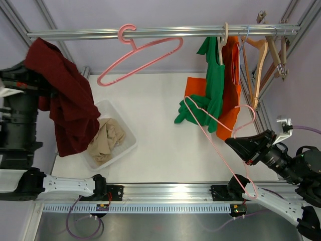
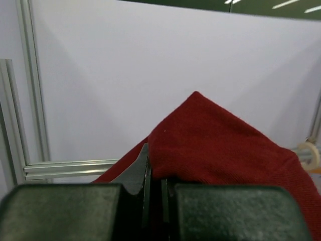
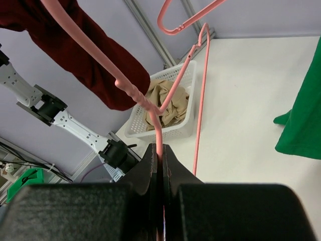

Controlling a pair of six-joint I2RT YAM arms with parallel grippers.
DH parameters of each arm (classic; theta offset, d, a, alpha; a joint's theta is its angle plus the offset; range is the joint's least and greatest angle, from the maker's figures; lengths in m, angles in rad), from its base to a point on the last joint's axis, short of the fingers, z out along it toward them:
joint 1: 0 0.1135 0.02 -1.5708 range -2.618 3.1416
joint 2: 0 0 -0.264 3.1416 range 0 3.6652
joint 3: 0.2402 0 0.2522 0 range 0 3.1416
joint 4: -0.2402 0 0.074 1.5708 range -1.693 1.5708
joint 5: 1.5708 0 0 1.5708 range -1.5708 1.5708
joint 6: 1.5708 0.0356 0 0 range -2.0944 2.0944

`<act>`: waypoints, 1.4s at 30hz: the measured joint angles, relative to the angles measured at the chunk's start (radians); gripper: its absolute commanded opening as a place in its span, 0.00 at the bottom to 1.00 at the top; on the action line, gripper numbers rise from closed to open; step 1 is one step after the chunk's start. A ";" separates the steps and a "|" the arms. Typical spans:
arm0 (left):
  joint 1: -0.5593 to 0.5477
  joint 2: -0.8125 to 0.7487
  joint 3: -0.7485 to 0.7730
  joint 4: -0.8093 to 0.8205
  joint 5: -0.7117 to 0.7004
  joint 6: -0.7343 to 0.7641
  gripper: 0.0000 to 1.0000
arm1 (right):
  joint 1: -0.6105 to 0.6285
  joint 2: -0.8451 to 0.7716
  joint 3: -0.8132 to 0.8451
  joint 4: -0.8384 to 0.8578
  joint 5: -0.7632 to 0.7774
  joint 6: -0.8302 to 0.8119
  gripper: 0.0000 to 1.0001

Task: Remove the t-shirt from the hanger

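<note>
The dark red t-shirt (image 1: 65, 100) hangs free at the far left, above the basket, with no hanger in it. My left gripper (image 2: 155, 175) is shut on a fold of this t-shirt (image 2: 220, 145); from above, the cloth hides its fingers. A bare pink hanger (image 1: 215, 130) slants across the right side of the table. My right gripper (image 1: 235, 143) is shut on its wire just below the hook. In the right wrist view the gripper (image 3: 161, 155) pinches the pink hanger (image 3: 135, 95), and the t-shirt (image 3: 90, 55) hangs apart from it, beyond.
A white basket (image 1: 126, 145) holding beige cloth (image 1: 108, 138) stands under the t-shirt. On the rail (image 1: 165, 32) hang another empty pink hanger (image 1: 140, 55), a green shirt (image 1: 213, 85), an orange shirt (image 1: 231, 80) and wooden hangers (image 1: 261, 55).
</note>
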 measured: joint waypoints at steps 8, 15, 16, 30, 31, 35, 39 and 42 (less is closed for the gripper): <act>0.000 -0.179 -0.451 0.170 -0.023 0.115 0.00 | 0.000 0.051 -0.001 0.038 -0.034 0.001 0.00; 0.000 -0.389 -0.778 0.369 -0.083 0.163 0.00 | 0.000 0.111 -0.020 0.086 -0.071 0.003 0.00; 0.000 -0.417 -0.831 0.399 -0.101 0.174 0.00 | 0.000 0.124 -0.022 0.091 -0.071 0.003 0.00; 0.012 -0.708 -1.060 -0.183 -0.484 -0.480 0.00 | 0.000 0.396 0.011 0.135 0.144 -0.099 0.00; 0.012 -0.710 -1.015 -0.326 -0.507 -0.621 0.00 | 0.000 0.430 0.027 0.135 0.179 -0.114 0.00; 0.022 -0.694 -0.935 -0.717 -0.556 -1.018 0.00 | 0.000 0.542 0.088 0.152 0.292 -0.173 0.00; 0.064 -0.584 -0.945 -0.908 -0.570 -1.232 0.00 | 0.000 0.620 0.112 0.184 0.344 -0.225 0.00; 0.164 -0.468 -0.946 -1.058 -0.552 -1.436 0.00 | 0.000 0.636 0.114 0.210 0.358 -0.255 0.00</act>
